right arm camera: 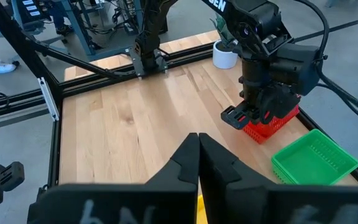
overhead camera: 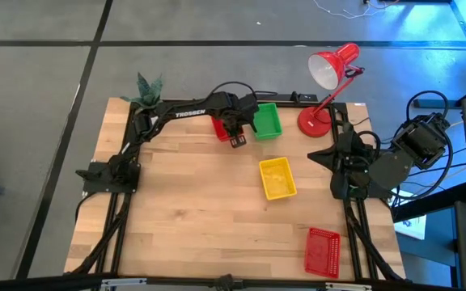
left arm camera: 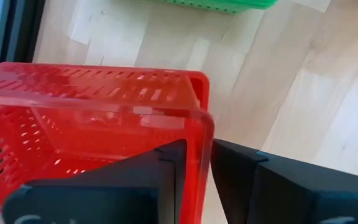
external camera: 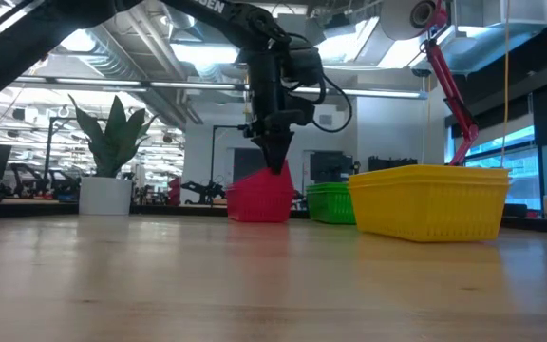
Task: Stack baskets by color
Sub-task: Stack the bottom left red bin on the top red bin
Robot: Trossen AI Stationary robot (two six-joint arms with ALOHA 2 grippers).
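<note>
At the table's far middle stands a red basket (overhead camera: 221, 128), right beside a green basket (overhead camera: 267, 120). My left gripper (left arm camera: 197, 186) comes down on its near right corner and is shut on its wall. In the left wrist view a second red rim (left arm camera: 104, 76) shows just under the held rim, as of two nested baskets. A yellow basket (overhead camera: 277, 178) sits at mid-table. Another red basket (overhead camera: 322, 252) lies near the front right corner. My right gripper (right arm camera: 197, 155) hangs shut and empty, high over the right edge. My left gripper has a side wall of the red basket (left arm camera: 199, 134), near a corner, between its fingers. One finger (left arm camera: 154, 180) is inside the basket and the other (left arm camera: 247, 180) outside. The fingers come from above, pointing steeply down. The basket is tilted, its held corner lifted (external camera: 259, 199).
A red desk lamp (overhead camera: 330, 73) stands at the far right, its base beside the green basket. A potted plant (overhead camera: 146, 89) is at the far left corner. Bare wood lies across the table's left half and near middle (overhead camera: 192, 218).
</note>
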